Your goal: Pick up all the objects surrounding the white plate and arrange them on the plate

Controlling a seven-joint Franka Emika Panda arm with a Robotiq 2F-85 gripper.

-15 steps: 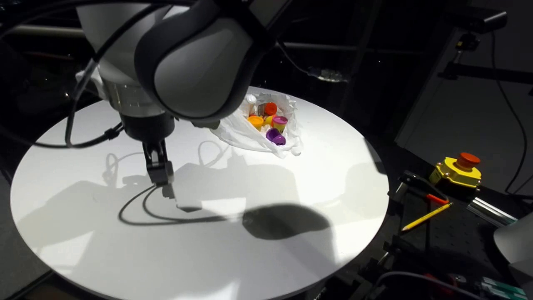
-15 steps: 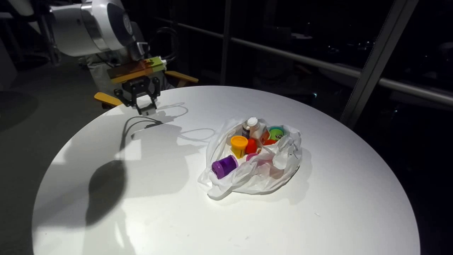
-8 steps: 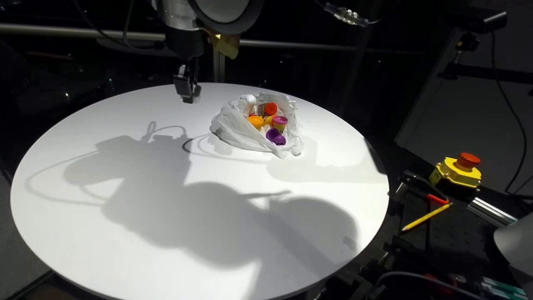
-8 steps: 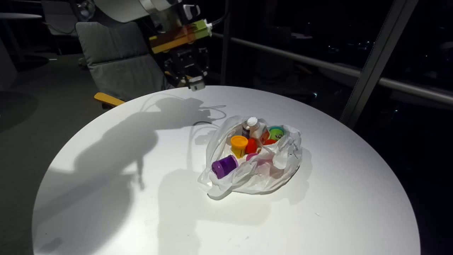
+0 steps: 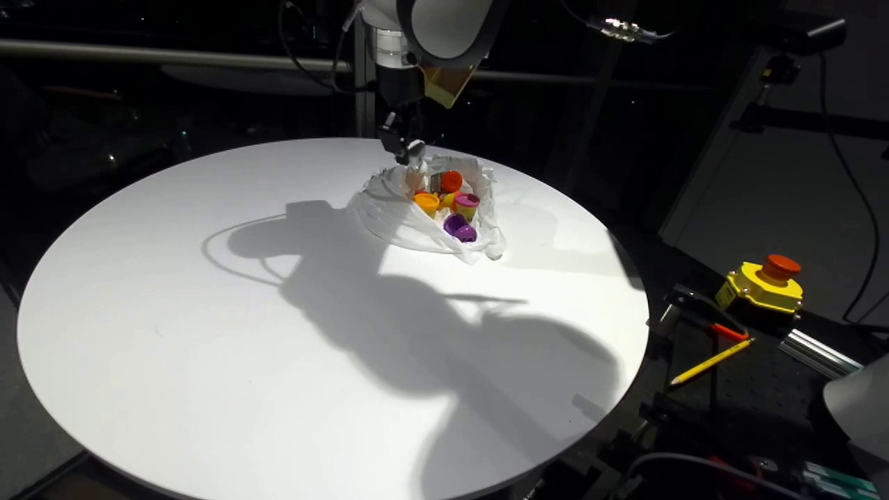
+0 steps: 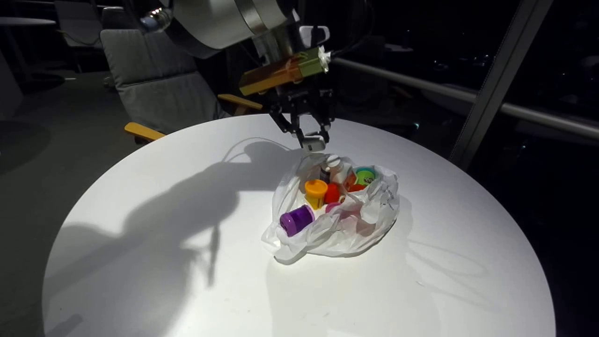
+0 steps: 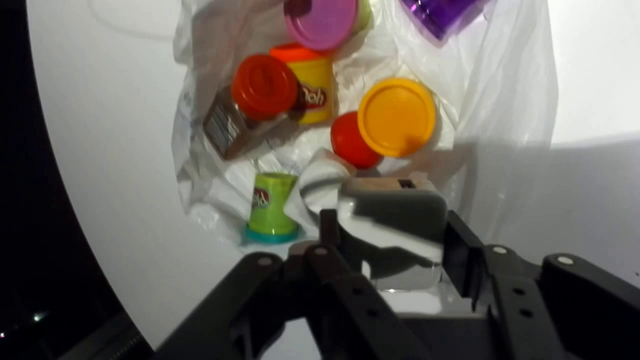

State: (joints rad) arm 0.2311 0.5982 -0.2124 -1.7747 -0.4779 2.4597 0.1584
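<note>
Pinching the white block (image 6: 314, 143), the tool (image 7: 392, 235) hangs by the edge of the plate (image 6: 337, 241), near the white bottle (image 6: 337, 171), and if it lets go early, the block might bump the bottle and tumble onto the desk (image 6: 449, 281).

At least five tubs (image 7: 396, 117), one white block (image 7: 395, 217), one plastic bag (image 6: 334, 242), one white-capped bottle (image 6: 334, 164) — and one pencil (image 5: 712, 362).
</note>
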